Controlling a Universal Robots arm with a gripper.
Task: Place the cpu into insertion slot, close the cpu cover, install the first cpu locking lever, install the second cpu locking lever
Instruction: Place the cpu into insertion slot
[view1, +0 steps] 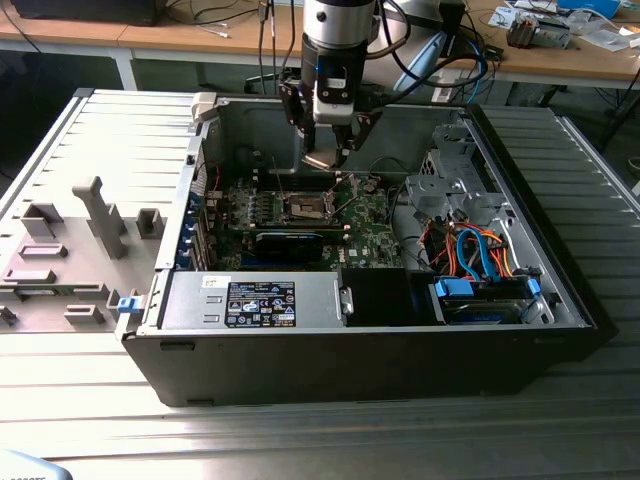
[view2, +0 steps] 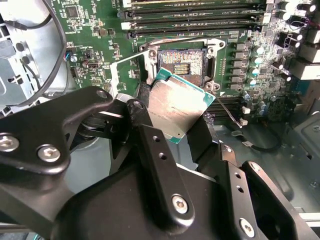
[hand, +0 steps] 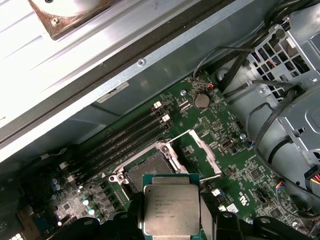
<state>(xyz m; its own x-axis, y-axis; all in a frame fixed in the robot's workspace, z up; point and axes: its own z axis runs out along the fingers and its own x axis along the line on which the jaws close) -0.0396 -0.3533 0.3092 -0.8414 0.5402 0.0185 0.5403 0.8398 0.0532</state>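
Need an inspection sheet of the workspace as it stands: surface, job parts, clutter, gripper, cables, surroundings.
Surface: slatted metal table carrying an open computer case.
Job's things: cpu held above the empty socket; cpu cover open.
Clutter: grey moulded panel beside the case.
Grippers: the gripper is shut on the cpu.
Cables: orange and blue cables inside the case.
Surroundings: wooden desks behind.
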